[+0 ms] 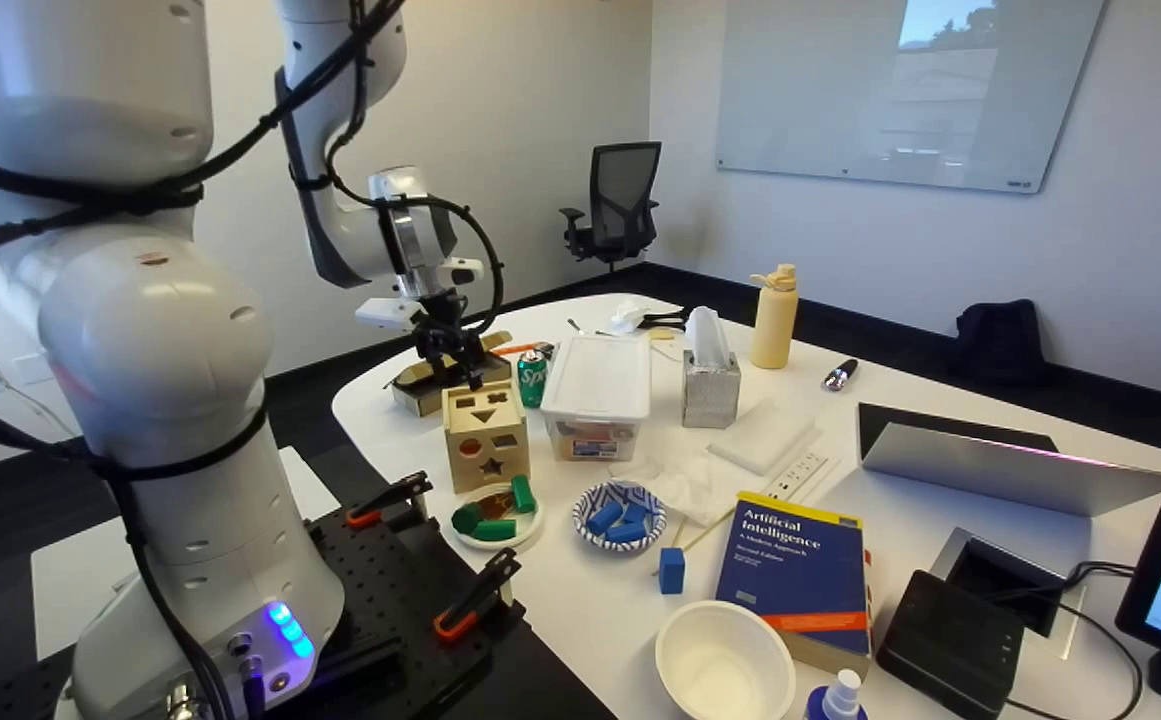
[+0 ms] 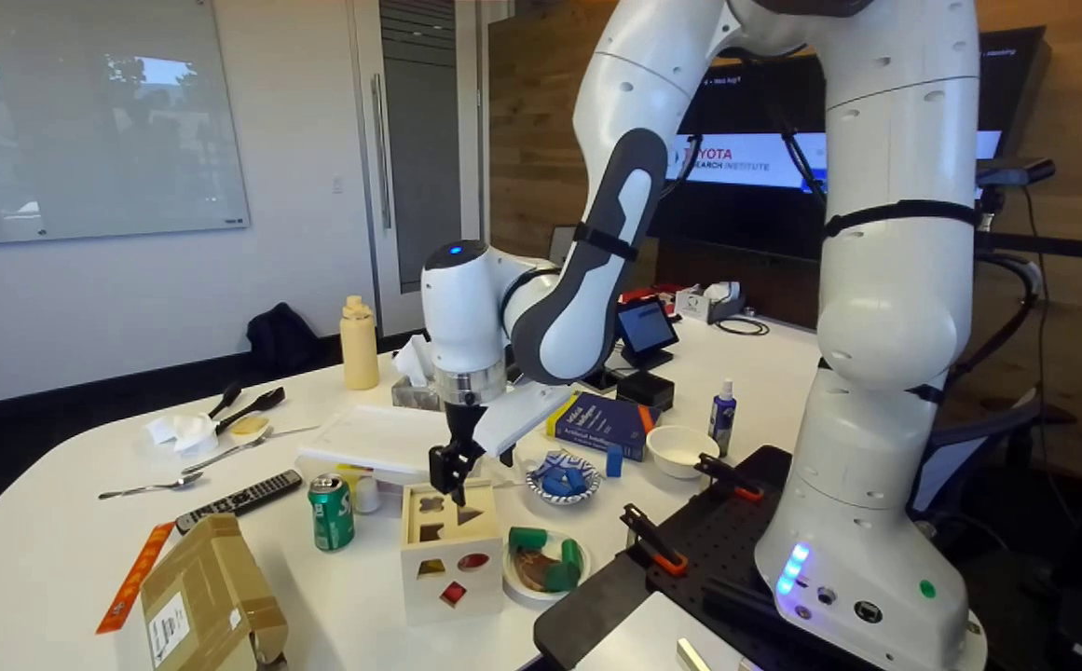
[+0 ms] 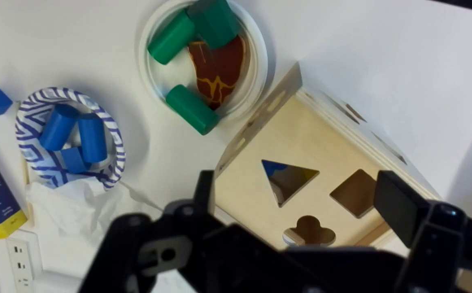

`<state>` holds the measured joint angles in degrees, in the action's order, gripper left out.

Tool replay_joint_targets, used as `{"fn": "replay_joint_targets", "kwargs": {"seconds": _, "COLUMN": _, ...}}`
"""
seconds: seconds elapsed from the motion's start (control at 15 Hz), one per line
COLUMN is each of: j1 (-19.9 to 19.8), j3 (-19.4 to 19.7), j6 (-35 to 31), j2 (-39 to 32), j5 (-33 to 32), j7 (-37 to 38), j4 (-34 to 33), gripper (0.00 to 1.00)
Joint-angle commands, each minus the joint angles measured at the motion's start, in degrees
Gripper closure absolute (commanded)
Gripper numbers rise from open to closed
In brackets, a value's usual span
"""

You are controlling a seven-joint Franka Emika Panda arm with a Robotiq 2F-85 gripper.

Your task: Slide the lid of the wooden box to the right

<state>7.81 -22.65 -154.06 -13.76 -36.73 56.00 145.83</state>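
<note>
The wooden box (image 1: 490,462) is a pale cube with shaped holes in its sides, in both exterior views (image 2: 455,596). Its lid (image 3: 301,138) is a thin pale panel on top with triangle, square and clover cutouts. The lid also shows in both exterior views (image 1: 510,411) (image 2: 452,534). My gripper (image 3: 301,197) is open and empty above the lid, pointing down. In the wrist view one finger lies by the lid's left corner and one overlaps its right edge near the square hole. Whether a fingertip touches the lid I cannot tell. The gripper hides the lid's lower part there.
A white plate (image 3: 142,61) with green blocks and a patterned bowl (image 3: 118,152) with blue blocks stand near the box. A green can (image 2: 331,513), a lidded plastic container (image 1: 598,375) and a cardboard box (image 2: 214,596) are close by. A blue book (image 1: 790,560) lies farther off.
</note>
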Motion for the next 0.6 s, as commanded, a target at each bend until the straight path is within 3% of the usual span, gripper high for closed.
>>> {"fn": "replay_joint_targets", "kwargs": {"seconds": 0.0, "j1": 3.7, "j3": 3.4, "j6": 2.0, "j2": -8.7, "j5": -6.8, "j7": 6.2, "j4": -8.7, "gripper": 0.0}}
{"fn": "replay_joint_targets", "kwargs": {"seconds": 0.47, "j1": 8.4, "j3": 8.2, "j6": 1.9, "j2": -17.2, "j5": -12.6, "j7": 11.5, "j4": -15.9, "gripper": 0.0}}
{"fn": "replay_joint_targets", "kwargs": {"seconds": 0.53, "j1": 12.4, "j3": 11.9, "j6": 0.8, "j2": -16.8, "j5": -9.2, "j7": 9.3, "j4": -15.8, "gripper": 0.0}}
